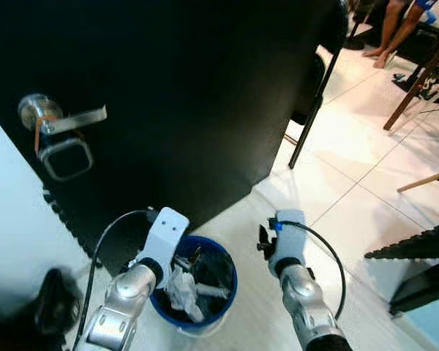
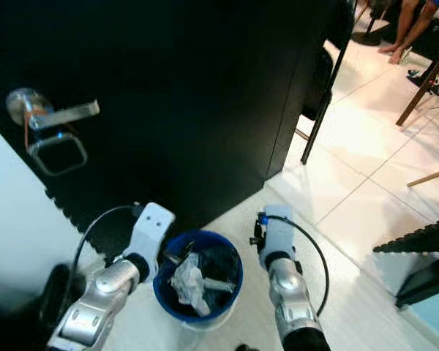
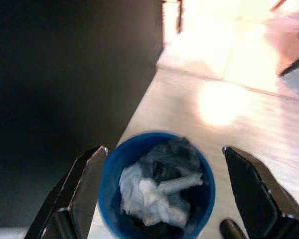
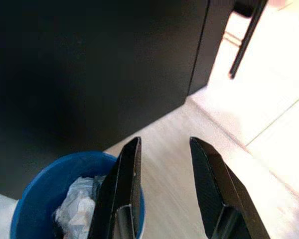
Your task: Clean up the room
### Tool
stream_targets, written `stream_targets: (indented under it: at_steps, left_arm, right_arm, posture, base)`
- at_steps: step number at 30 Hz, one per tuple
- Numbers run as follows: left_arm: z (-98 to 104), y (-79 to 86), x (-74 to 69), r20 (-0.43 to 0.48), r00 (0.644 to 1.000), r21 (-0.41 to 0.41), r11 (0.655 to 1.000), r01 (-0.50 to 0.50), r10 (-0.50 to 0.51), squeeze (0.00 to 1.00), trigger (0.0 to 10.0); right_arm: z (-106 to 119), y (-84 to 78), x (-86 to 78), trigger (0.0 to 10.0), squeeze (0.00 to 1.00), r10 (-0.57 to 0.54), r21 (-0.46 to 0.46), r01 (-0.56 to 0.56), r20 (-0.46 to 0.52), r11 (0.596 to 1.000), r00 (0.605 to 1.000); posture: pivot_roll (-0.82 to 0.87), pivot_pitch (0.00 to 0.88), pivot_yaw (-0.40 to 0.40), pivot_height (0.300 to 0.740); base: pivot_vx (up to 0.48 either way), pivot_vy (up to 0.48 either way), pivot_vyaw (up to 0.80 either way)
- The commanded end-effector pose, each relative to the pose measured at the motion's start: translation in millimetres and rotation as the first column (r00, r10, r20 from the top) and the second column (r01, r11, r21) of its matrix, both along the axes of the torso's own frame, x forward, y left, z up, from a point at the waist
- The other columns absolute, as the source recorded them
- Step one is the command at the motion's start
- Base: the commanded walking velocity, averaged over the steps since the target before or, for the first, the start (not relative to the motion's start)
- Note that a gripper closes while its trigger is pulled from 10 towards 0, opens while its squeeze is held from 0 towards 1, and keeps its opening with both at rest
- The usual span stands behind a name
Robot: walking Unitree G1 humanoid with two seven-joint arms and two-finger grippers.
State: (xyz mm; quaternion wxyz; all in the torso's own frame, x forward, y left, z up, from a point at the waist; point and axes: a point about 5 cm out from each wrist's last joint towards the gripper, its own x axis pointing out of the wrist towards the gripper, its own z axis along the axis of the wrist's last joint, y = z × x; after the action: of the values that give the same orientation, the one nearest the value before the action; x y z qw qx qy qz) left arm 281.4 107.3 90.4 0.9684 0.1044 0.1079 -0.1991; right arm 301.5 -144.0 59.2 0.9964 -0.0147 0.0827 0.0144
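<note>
A: Where is the thing for the task now?

B: The blue bin [image 2: 197, 281] stands on the pale floor [image 1: 256, 292], just beside the black door [image 1: 190, 95]. It holds crumpled white paper [image 3: 149, 194] and some darker scraps, and it looks quite full.

A: And the two arms?

B: The left gripper [image 3: 162, 194] hangs over the bin. Its jaws are wide apart, one on each side of the rim, and they hold nothing. The right gripper [image 4: 164, 174] is beside the bin, over the bare floor, with its jaws a little apart and also empty.

A: What can go wrong from here, in your opinion?

B: I think the bin is the risk. If the left arm goes down without good centring, one finger can hit the rim and tip the bin, and the paper falls out on the floor. Also the door is very near, and its metal handle [image 1: 58, 121] stands out above the left arm. If the robot turns or lifts that arm quickly, it can knock against the door.

A: Anything farther away?

B: A person's bare legs [image 1: 395, 29] are far across the tiled room, near some chair legs [image 1: 417, 73]. They are well apart from the robot, so I see no danger there for now.
</note>
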Motion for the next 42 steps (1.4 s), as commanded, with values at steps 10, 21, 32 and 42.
stream_targets:
  at_steps: [10,21,32,42]
  left_arm:
    - [-12.3,-8.8,2.6,-0.032,0.999,0.004,1.0,-0.023,0.023,0.0,10.0]
    - [-16.1,-6.5,-10.1,-0.015,0.999,-0.008,0.999,-0.041,0.04,0.0,10.0]
    - [-14.4,0.2,-7.3,0.008,0.999,-0.011,0.999,-0.051,0.051,0.0,10.0]
    - [-10.7,-0.9,-3.1,0.025,0.998,-0.034,0.998,-0.055,0.056,0.0,10.0]
  right_arm:
    - [2.1,-11.8,-11.1,10.0,0.0,-0.048,-0.018,0.048,-0.022,0.999,0.999]
    - [3.3,-17.1,-24.1,10.0,0.0,-0.034,-0.142,0.022,-0.086,0.99,0.996]
    - [7.4,-21.9,-31.2,10.0,0.0,-0.056,-0.114,0.043,-0.111,0.993,0.992]
    - [11.0,-31.6,-39.7,10.0,0.0,-0.113,-0.16,0.097,-0.094,0.982,0.989]
  posture:
    - [0.0,0.049,0.031,0.74]
    - [0.01,0.062,0.004,0.74]
    - [-0.01,0.054,0.016,0.74]
    - [-0.04,0.069,0.049,0.74]
  base:
    - [0.0,0.0,-0.46]
    - [0.0,0.0,-0.8]
    - [0.0,0.0,-0.8]
    - [0.0,0.0,-0.8]
